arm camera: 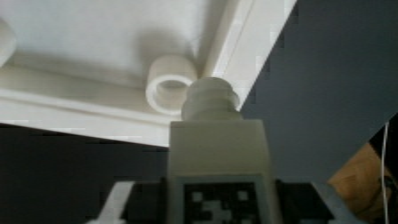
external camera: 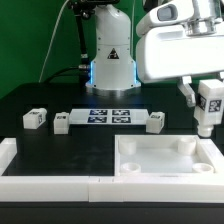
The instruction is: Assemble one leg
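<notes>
My gripper (external camera: 207, 103) is shut on a white leg (external camera: 207, 112) with a black-and-white tag, holding it upright above the far right corner of the large white square tray piece (external camera: 168, 162). In the wrist view the held leg (arm camera: 217, 140) points its round peg toward a round corner socket (arm camera: 167, 88) of the tray piece (arm camera: 107, 40); peg and socket are close, slightly apart. My fingers (arm camera: 125, 205) flank the tag. Three other legs lie on the table: one at the exterior view's left (external camera: 35, 119), one beside it (external camera: 62, 123), one right of the marker board (external camera: 155, 124).
The marker board (external camera: 111, 115) lies in the middle of the black table in front of the robot base (external camera: 110, 60). A white frame rail (external camera: 50, 170) runs along the front and left edge.
</notes>
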You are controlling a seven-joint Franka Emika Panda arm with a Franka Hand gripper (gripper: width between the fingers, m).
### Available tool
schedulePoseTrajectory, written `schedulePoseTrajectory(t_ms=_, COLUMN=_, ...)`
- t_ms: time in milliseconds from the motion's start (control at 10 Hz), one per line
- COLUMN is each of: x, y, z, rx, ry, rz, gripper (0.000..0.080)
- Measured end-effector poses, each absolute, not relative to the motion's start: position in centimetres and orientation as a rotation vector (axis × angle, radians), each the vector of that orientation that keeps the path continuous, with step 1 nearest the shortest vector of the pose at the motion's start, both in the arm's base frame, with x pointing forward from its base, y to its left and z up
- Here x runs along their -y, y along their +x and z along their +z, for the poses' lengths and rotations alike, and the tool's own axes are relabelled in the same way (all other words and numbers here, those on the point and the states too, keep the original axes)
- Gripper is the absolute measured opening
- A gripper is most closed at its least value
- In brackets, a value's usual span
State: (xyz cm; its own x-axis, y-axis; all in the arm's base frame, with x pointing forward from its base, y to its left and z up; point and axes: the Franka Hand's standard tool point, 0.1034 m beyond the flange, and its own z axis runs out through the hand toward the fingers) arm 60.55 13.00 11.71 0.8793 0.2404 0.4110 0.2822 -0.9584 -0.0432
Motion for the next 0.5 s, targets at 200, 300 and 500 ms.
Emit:
schedulePoseTrajectory(t_ms=200, x=-13.0, y=62.4, z=10.5, rx=0.525, ry=-2.936, rz=-0.646, gripper=0.0288)
schedulePoseTrajectory(t_ms=300, x=-13.1, y=62.5, z=10.6, rx=0.517, ry=-2.935, rz=-0.649, gripper=0.0288)
schedulePoseTrajectory(t_ms=500, x=-13.1, y=62.4, z=10.5, rx=0.517, ry=-2.935, rz=-0.646, gripper=0.0288)
